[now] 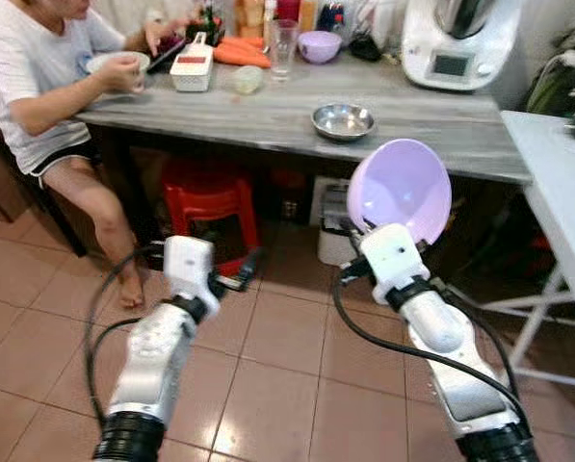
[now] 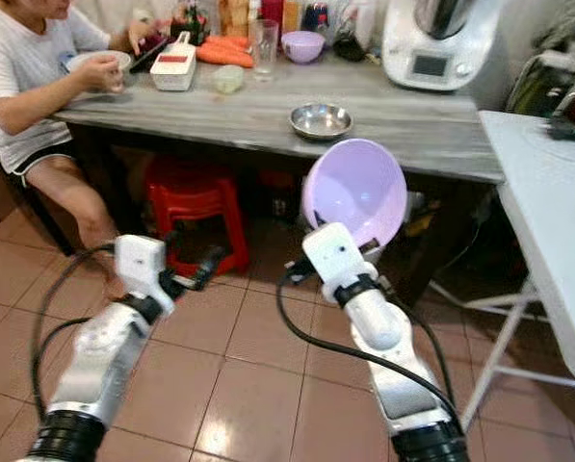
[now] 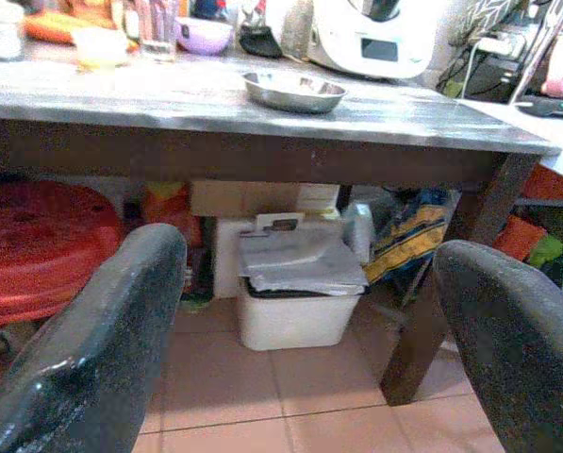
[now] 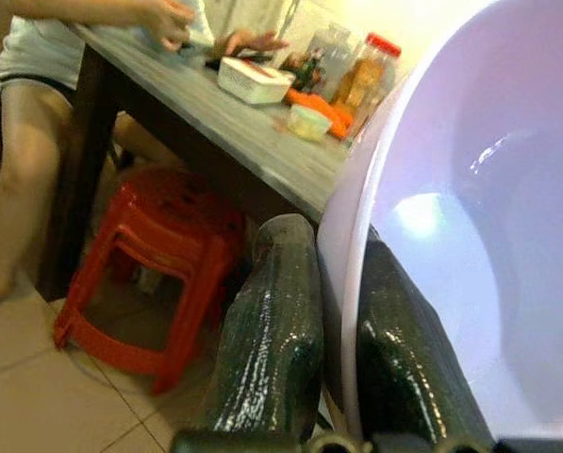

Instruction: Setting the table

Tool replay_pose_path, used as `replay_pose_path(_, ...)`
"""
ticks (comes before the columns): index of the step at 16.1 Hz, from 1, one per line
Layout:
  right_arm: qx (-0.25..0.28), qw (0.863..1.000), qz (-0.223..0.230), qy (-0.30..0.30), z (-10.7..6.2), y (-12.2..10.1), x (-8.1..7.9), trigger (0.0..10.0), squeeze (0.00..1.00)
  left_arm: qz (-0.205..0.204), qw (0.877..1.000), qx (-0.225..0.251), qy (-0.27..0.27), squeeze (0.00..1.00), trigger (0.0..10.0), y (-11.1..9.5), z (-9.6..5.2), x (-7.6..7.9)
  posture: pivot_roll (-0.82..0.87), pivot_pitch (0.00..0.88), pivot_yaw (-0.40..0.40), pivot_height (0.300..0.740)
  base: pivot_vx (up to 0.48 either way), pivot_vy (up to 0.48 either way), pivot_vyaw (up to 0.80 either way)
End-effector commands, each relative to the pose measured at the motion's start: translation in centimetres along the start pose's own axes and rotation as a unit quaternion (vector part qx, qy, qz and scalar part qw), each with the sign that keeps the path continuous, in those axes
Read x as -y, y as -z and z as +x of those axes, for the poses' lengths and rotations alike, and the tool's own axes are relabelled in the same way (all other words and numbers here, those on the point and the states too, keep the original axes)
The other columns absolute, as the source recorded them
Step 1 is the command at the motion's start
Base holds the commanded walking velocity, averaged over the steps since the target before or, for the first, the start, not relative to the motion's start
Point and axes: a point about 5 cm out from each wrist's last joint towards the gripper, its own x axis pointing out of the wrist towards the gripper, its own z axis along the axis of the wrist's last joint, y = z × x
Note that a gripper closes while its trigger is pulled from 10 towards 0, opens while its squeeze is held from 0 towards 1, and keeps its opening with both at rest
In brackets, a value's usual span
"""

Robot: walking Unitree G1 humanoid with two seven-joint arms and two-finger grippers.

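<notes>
Held object: your right gripper (image 1: 372, 234) clamps the rim of the pale lilac plastic bowl (image 1: 403, 190), one finger inside, one outside; bowl tipped on edge, hollow facing you.
Key relation: the grey wood-grain tabletop (image 1: 431, 120) lies ahead of the bowl; bare space sits right of the small round steel dish (image 1: 343, 121).
Nearer arm: right.
Left gripper (image 1: 241, 272): fingers spread wide, empty, at about tabletop height.
Judgement: you need to go forward, then level the bowl.
Caution: seated person (image 1: 37, 67) at the far left end.

The light purple plastic bowl (image 1: 401, 188) is empty and tipped up on its side, its open face showing. The right gripper (image 4: 342, 321) pinches its rim, one finger inside and one outside, holding it up in front of the grey surface (image 1: 268, 115).
</notes>
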Motion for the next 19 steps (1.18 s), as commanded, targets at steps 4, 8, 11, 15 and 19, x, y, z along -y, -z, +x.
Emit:
replay_pose_path(4, 0.004, 1.000, 0.008, 0.010, 0.1, -0.1, 0.1, 10.0, 0.00, 0.003, 1.000, 0.001, 0.011, 0.00, 10.0, -0.2, -0.1, 0.1, -0.02, 0.003, -0.026, 0.740, 0.372, 0.000, 0.00)
replay_pose_path(8, 0.004, 1.000, 0.009, 0.010, 0.2, -0.1, 0.1, 10.0, 0.00, 0.002, 1.000, 0.000, 0.020, 0.00, 10.0, -0.1, 0.0, 0.4, -0.03, 0.000, -0.025, 0.740, 0.373, 0.000, 0.00)
replay_pose_path(11, 0.002, 1.000, 0.010, 0.010, 0.1, 0.0, 0.1, 10.0, 0.00, 0.000, 1.000, -0.002, 0.021, 0.00, 10.0, 0.1, 0.0, 0.6, -0.03, 0.001, -0.026, 0.740, 0.359, 0.000, -0.48)
replay_pose_path(15, 0.002, 1.000, 0.009, 0.009, 0.2, -0.1, 0.2, 10.0, 0.00, -0.004, 1.000, -0.003, 0.024, 0.00, 10.0, 0.2, 0.1, 1.1, -0.03, 0.007, -0.032, 0.740, 0.349, 0.000, -0.24)
replay_pose_path(19, 0.005, 1.000, 0.002, 0.007, 0.2, -0.2, 0.1, 10.0, 0.00, -0.003, 1.000, -0.001, 0.027, 0.00, 10.0, 0.2, 0.1, 1.3, -0.03, 0.007, -0.032, 0.740, 0.341, 0.000, 0.30)
